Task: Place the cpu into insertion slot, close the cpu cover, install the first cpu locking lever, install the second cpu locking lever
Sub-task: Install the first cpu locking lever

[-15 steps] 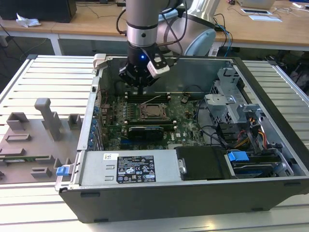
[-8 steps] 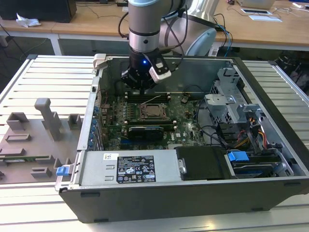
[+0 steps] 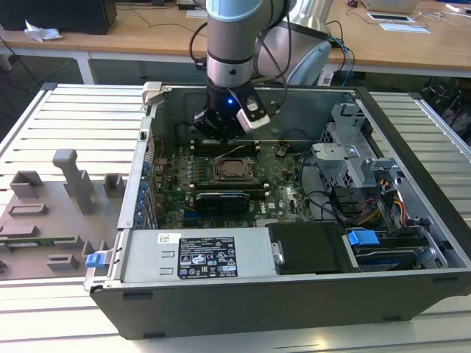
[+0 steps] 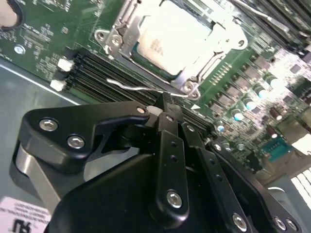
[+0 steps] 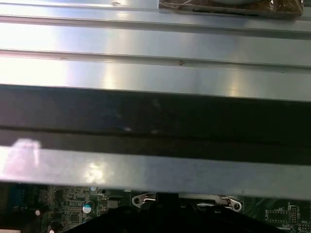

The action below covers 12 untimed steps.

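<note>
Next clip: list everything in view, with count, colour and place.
slatted table: one, pale metal, under everything
computer case: one, dark grey, open, on the table
motherboard: one, green, inside the case
insertion slot: one, silvery rim, mid motherboard
cpu: one, pale silver, seated in the slot
cpu cover: one, silvery frame, lying over the cpu
locking lever: one, silvery wire, beside the cover's edge
card: one, long black, beside the slot
fixture plate: one, grey, exterior view's left of the case
gripper: one, black, over the board, close to the lever

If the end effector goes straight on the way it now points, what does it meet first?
Probably the thin wire locking lever beside the insertion slot; the end effector sits at it, though depth is unclear.
</note>
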{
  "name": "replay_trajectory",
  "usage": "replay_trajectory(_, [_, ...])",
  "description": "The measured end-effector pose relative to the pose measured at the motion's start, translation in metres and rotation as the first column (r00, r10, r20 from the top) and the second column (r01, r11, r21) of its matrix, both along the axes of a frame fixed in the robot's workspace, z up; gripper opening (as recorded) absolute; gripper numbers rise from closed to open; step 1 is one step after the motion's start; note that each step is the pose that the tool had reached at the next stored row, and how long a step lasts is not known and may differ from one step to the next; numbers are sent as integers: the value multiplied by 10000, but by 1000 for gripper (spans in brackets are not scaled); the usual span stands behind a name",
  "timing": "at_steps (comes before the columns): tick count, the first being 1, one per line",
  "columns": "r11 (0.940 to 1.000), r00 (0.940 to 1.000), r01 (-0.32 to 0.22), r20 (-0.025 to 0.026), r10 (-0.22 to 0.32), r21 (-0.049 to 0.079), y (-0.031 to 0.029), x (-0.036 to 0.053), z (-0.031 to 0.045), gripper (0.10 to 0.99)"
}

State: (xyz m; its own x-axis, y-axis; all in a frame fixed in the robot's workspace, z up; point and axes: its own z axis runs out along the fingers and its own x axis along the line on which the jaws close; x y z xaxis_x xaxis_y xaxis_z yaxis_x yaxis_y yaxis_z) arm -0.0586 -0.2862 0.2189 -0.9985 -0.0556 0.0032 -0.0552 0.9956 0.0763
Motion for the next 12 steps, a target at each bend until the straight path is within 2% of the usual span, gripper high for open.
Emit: replay_trajectory(12, [10000,10000,-2,-87,2,8,0,254,-120,106])
